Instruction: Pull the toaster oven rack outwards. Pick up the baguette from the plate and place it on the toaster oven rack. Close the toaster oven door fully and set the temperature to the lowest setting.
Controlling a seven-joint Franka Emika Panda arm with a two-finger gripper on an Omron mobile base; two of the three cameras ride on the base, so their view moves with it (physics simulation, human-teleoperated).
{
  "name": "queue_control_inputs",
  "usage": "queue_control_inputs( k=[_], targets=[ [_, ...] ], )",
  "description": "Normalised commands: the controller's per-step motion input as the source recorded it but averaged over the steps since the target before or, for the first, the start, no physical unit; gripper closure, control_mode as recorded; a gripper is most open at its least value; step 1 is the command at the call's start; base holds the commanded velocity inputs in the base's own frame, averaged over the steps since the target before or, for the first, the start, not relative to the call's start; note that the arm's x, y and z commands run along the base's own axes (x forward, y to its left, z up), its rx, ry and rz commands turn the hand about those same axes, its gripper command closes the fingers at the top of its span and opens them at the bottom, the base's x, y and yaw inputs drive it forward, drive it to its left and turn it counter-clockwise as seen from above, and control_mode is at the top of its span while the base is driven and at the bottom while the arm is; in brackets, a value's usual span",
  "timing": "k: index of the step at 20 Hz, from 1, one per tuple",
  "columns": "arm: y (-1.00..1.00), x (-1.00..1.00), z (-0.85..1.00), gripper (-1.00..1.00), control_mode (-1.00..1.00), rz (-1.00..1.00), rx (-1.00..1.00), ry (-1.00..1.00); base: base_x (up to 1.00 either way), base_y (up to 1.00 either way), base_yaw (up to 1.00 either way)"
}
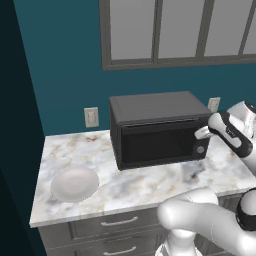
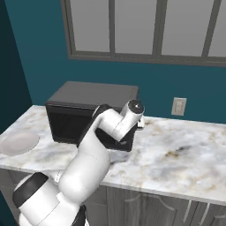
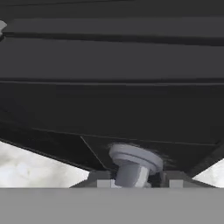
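a dark grey toaster oven [image 1: 157,127] with a pale grey knob [image 3: 131,164], seemingly plain white plate [image 1: 75,183], white-and-tan marbled counter [image 1: 150,185].

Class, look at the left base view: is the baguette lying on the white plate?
No. The plate sits bare on the marble counter, left of the closed toaster oven.

One toaster oven [image 1: 159,129] stands on the one marble desk [image 1: 150,182], with the claw [image 1: 202,133] at its right front. One toaster oven door [image 1: 157,144], to the claw's left. One round knob [image 3: 133,164] sits between the claw's tips in the hand view; another knob [image 1: 200,149] shows just below the claw. One white plate [image 1: 74,183], far left of the claw. Two wall outlets: one [image 1: 91,117] left, one [image 1: 214,104] just behind. Two drawer handles [image 1: 118,221] below.
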Motion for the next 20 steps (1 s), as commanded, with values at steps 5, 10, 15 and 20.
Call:
queue_control_inputs(
  k=[5,10,15,20],
  targets=[
    [0.0,-0.09,-0.33,1.0,-1.0,0.0,-0.24,-1.0,0.0,0.0,0.0],
    [0.0,-0.06,-0.36,1.0,-1.0,0.0,-0.23,-1.0,0.0,0.0,0.0],
    [0.23,0.0,-0.47,1.0,-1.0,0.0,-0.28,-1.0,0.0,0.0,0.0],
    [0.46,0.0,-0.42,1.0,-1.0,0.0,-0.32,-1.0,0.0,0.0,0.0]
  ],
)
